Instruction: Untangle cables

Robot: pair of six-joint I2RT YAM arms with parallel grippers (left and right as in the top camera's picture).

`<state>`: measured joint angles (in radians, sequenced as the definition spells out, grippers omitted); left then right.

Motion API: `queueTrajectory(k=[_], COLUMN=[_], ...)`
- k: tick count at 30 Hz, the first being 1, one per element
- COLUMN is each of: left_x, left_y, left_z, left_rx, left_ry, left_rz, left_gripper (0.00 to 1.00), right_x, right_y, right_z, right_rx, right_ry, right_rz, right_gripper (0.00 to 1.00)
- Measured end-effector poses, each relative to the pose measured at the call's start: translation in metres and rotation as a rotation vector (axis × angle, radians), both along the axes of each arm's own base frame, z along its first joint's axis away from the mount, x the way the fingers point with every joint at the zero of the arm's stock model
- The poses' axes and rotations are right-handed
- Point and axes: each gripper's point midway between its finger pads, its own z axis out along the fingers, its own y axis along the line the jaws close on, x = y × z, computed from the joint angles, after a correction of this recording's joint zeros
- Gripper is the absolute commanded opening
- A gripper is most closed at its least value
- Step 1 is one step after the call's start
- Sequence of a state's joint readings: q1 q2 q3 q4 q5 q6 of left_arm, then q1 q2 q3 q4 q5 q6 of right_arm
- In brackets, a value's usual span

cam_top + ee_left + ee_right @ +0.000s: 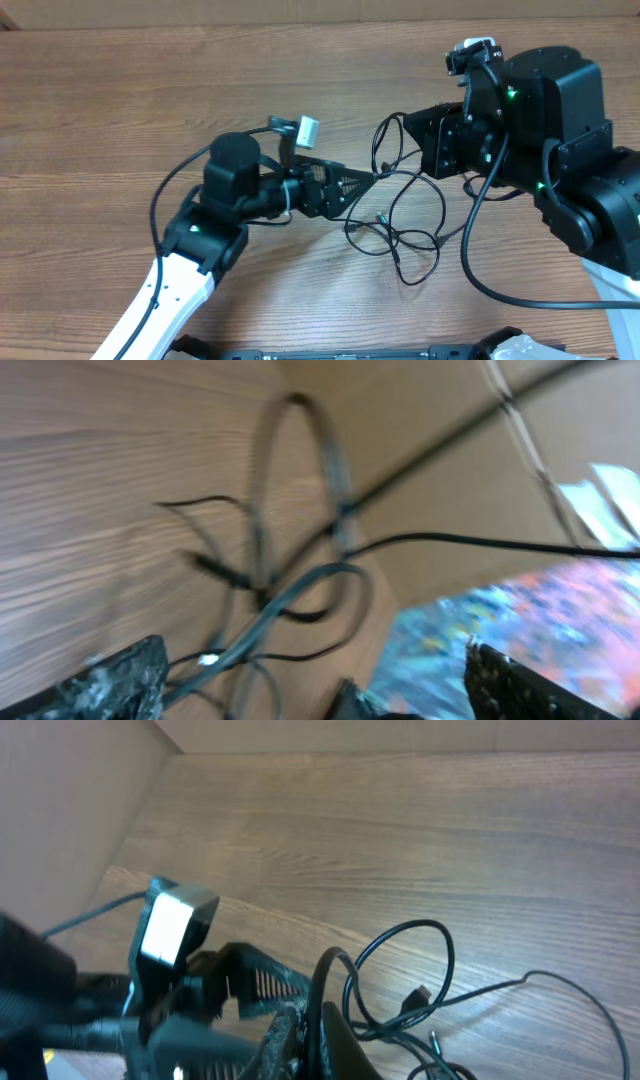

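Seen from above, thin black cables (392, 237) hang in loose, overlapping loops above the wooden desk (150, 90), between two robot arms; one small plug end shows near the middle of the tangle; the left hand (352, 185) reaches in from the lower left, its fingers spread wide with blurred strands crossing the gap between them, nothing gripped; the right hand (305, 1032) is pressed together and seems to pinch one strand, from which loops curl up and away; the step in hand looks like pulling the bundle apart, with much crossing left to clear; the next move probably calls for the left hand to close on a separate strand and draw it away from the right
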<state>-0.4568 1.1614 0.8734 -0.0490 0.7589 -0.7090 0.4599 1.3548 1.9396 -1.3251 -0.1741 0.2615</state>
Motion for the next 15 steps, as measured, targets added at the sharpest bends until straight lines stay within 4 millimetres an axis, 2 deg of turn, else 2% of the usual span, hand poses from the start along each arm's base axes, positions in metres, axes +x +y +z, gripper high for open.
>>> queueTrajectory(k=[2, 5, 15], left_x=[-0.009, -0.017, -0.017], left_y=[-0.015, -0.027, -0.042], left_z=[0.005, 0.001, 0.000], left_rx=[-0.020, -0.014, -0.019], left_ry=[-0.014, -0.004, -0.032], left_rz=[-0.039, -0.068, -0.076], left_gripper=[0.79, 0.74, 0.78], right_x=[0.000, 0.000, 0.000], right_y=[0.000, 0.000, 0.000], right_z=[0.000, 0.000, 0.000], right_rx=[-0.001, -0.001, 0.000], right_ry=[0.001, 0.002, 0.001], right_rz=[0.000, 0.000, 0.001], right_gripper=[0.04, 0.04, 0.04])
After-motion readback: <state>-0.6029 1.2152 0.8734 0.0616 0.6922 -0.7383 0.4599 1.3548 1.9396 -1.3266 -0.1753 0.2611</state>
